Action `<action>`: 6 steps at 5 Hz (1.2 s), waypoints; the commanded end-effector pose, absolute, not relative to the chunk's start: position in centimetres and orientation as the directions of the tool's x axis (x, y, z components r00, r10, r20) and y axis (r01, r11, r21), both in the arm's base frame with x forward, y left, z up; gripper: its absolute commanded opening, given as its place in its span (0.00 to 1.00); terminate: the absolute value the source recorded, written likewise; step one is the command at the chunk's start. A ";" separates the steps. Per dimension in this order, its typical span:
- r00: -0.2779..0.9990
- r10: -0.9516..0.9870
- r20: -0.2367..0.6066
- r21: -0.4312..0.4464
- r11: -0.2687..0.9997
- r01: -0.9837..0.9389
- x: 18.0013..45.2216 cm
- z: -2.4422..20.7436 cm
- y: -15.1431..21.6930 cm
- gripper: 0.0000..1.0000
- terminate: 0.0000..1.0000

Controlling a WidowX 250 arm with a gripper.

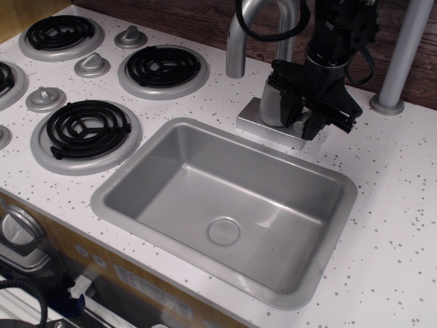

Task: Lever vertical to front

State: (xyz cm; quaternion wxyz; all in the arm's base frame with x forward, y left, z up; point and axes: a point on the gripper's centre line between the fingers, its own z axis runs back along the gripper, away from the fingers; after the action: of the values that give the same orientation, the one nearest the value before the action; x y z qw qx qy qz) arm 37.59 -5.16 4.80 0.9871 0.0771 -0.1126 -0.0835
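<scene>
The faucet's cylindrical body [272, 104] stands on its square base behind the sink. My black gripper [308, 117] hangs low right against the body's right side, where the lever's stub comes out. The lever is mostly hidden behind the gripper's black parts, with only a small grey piece showing low between the fingers, so I cannot tell its angle. The fingers [289, 96] reach down over that spot. I cannot tell whether they are shut on the lever or merely around it.
The tall curved spout [236, 41] rises left of the gripper. A grey sink basin [147, 154] lies in front. A grey post [396, 68] stands to the right. Black stove burners [85, 128] and grey knobs [92, 65] are at the left.
</scene>
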 end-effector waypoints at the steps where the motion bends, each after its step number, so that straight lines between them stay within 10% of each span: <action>1: 0.956 -0.165 0.242 0.164 0.978 0.127 38.2 5.0 -3.6 0.00 0.00; 3: 0.957 -0.156 0.244 0.178 0.977 0.114 37.8 5.0 -3.5 0.00 0.00; 4: 0.970 -0.149 0.191 0.238 0.966 0.101 36.7 6.6 -4.0 1.00 0.00; 6: 0.986 -0.102 0.134 0.270 0.961 0.063 34.2 8.0 -4.5 1.00 0.00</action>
State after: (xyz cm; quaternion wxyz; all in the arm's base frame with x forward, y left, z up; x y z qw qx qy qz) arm 33.59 -4.30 5.84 0.9880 0.1451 -0.0327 -0.0414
